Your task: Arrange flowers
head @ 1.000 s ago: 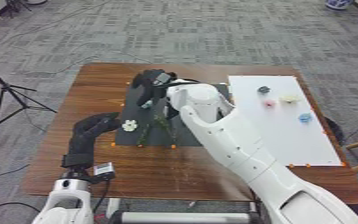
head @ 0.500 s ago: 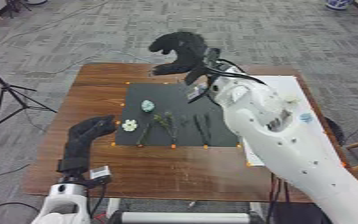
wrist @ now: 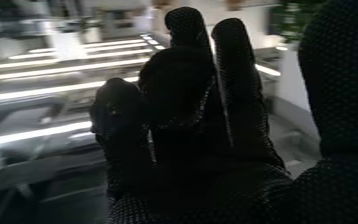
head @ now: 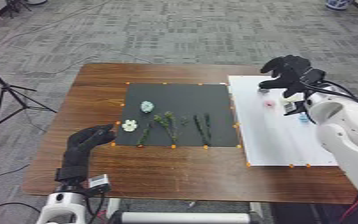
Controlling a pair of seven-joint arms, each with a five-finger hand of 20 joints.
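Right hand (head: 293,75), empty and partly open, was over the board's (head: 286,147) far part, probably to take a flower; pink flower (head: 269,104) lay just beside. Spacing there presumably eased single picks. On the mat (head: 182,95), stems (head: 171,127) lay nearer than green flower (head: 147,106), suggesting a bouquet layout. Head view gave positions; wrist view, near-straight fingers. Left hand (head: 88,136): relaxed, empty, near left.

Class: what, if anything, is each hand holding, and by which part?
Nothing is held: the right hand is open above the white board, the left hand empty by the dark mat.
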